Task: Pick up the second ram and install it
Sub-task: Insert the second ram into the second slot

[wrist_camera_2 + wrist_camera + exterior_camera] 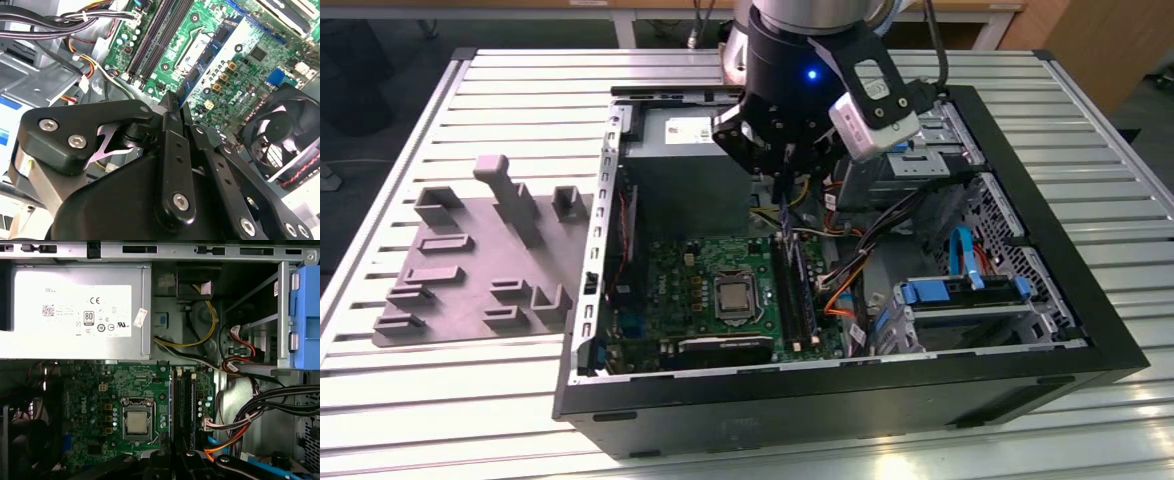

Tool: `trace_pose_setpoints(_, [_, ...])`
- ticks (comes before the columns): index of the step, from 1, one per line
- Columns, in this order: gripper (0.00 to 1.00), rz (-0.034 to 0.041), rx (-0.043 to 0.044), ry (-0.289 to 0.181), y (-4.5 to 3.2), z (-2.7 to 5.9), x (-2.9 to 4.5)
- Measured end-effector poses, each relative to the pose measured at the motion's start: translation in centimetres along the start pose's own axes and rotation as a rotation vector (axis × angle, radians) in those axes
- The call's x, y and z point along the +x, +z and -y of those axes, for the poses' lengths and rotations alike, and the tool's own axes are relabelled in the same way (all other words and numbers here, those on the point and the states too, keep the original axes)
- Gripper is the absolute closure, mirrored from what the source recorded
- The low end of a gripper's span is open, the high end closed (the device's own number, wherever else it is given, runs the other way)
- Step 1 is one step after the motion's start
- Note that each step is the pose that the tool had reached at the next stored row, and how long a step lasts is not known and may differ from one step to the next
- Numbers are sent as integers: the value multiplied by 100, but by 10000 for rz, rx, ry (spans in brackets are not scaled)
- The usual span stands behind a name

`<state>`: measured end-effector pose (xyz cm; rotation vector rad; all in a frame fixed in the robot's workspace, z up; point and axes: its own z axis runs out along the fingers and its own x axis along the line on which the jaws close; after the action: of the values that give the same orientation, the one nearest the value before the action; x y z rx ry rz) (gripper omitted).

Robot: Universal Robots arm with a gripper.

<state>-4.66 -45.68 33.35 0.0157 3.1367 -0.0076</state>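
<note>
Hovering above the black memory slots (182,405) of the green motherboard (720,290) inside the open black computer case (854,400), the black claw (172,107) stands pinched together on a thin dark edge, seemingly the second ram (171,100), not yet seated.

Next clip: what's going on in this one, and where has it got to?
A single robot arm hangs its black gripper over an open black desktop computer case lying on a slatted metal table. The fingers are pressed together on a thin dark edge, apparently the second ram, above the green motherboard and its long black memory slots. It is not yet seated.
</note>
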Motion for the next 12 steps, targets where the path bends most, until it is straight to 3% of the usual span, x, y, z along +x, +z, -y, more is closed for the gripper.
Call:
trace_pose_setpoints(3, [86, -1, -6, 1, 45, -1, -19])
trace_pose_setpoints(12, [86, -1, -60, 3, 50, -1, -19])
